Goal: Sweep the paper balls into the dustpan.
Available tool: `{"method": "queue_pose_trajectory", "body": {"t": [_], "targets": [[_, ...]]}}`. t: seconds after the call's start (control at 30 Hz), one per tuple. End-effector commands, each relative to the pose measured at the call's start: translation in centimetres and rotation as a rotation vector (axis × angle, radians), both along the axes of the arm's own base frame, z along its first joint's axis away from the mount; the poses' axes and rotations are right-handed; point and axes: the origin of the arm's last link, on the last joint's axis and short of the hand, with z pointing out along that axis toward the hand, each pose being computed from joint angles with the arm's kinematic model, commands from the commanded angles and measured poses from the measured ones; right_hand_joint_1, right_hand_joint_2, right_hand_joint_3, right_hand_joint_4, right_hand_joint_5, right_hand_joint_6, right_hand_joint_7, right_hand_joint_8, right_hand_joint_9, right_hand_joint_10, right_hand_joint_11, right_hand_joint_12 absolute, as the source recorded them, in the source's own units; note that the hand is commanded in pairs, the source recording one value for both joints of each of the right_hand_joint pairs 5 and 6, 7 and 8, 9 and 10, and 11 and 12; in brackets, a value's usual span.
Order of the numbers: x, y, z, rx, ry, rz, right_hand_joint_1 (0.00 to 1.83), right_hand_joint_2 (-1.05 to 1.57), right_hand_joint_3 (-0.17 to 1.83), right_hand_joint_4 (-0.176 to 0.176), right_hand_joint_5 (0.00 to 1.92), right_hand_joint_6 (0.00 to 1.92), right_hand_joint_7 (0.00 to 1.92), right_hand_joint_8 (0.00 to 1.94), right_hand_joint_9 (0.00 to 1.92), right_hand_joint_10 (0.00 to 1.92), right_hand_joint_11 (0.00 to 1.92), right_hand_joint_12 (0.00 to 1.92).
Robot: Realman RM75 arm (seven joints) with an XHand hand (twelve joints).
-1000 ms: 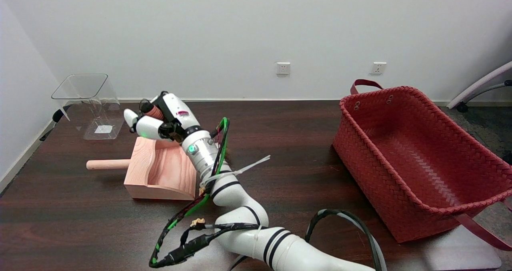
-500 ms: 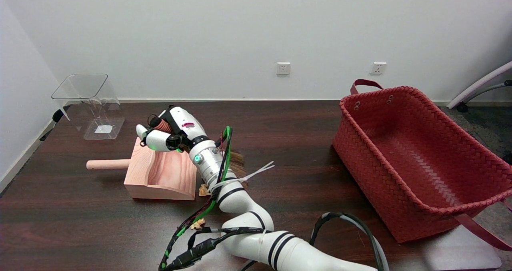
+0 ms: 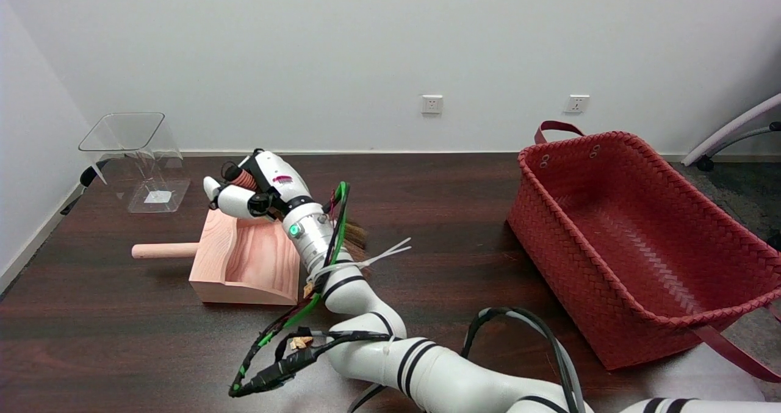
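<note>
Head view shows the right hand [image 3: 256, 187] above the back edge of the wooden dustpan [image 3: 244, 266]. Its fingers are curled tight around a reddish brush handle [image 3: 241, 178]. Brown bristles [image 3: 357, 237] peek out behind the arm, near the open side of the dustpan. I can see small tan paper balls on the table, beside the arm and near the cables. I think the robot is in the middle of a sweep. Next, the brush should push low toward the pan's mouth.
</note>
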Motion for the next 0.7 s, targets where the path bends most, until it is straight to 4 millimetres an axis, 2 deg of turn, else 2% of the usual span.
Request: {"method": "queue_pose_trajectory", "body": {"t": [0.03, 0.37, 0.7], "targets": [[3.1, -0.9, -2.1, -0.003, -0.149, 0.031, 0.78, 1.44, 0.43, 0.000, 1.92, 1.92, 1.92, 1.92, 1.92, 1.92, 1.92, 1.92], [2.9, -0.7, -4.3, 0.074, -0.188, -0.039, 0.72, 1.57, 0.36, 0.000, 1.92, 1.92, 1.92, 1.92, 1.92, 1.92, 1.92, 1.92], [2.8, -0.8, -5.7, 0.149, -0.258, -0.096, 0.65, 1.57, 0.35, 0.000, 1.92, 1.92, 1.92, 1.92, 1.92, 1.92, 1.92, 1.92]]}}
